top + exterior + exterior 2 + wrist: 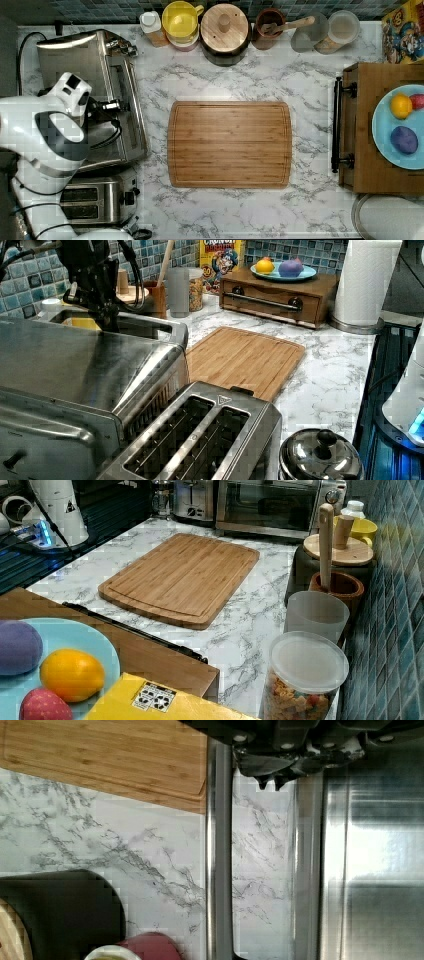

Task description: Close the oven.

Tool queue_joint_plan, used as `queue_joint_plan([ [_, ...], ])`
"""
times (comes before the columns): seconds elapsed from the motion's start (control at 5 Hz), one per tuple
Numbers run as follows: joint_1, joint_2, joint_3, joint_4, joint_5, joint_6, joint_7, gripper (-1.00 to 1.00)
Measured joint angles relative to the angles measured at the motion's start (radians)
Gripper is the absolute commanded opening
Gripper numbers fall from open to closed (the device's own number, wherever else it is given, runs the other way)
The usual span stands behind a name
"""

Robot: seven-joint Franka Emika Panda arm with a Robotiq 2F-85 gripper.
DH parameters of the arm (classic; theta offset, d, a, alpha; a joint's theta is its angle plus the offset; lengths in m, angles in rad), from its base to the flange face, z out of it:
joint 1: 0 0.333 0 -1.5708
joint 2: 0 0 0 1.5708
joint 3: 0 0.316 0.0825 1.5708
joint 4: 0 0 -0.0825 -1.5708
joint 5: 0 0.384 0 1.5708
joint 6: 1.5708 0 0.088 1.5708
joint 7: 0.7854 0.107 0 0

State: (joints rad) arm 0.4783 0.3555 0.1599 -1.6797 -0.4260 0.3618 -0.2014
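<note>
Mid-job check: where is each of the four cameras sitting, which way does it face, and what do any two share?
Top view: overhead, looking straight down on the counter; the white arm covers part of the oven.
Left view: low behind the toaster, facing across the cutting board; the gripper hangs over the oven.
Right view: beside the blue plate, facing the oven's glass front.
Wrist view: looks down along the oven's bar handle.
Shared: the cutting board appears in all four.

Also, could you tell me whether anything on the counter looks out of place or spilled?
Nothing stands out. The oven has its door upright in the right view, the cutting board lies flat on the counter, and the lidded jar stands upright with nothing spilled.
</note>
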Motion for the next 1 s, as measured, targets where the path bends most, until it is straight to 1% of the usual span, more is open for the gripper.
queue_joint_plan([
  [0.2,0.007,-0.021,0.000,0.014,0.007,0.024,0.016,-1.00],
  [0.4,0.003,-0.028,-0.009,0.075,-0.048,-0.119,0.016,-1.00],
  [0.6,-0.005,-0.027,-0.011,0.145,-0.054,-0.187,0.016,-1.00],
  [1.0,0.000,-0.026,-0.014,0.247,-0.062,-0.172,0.016,-1.00],
])
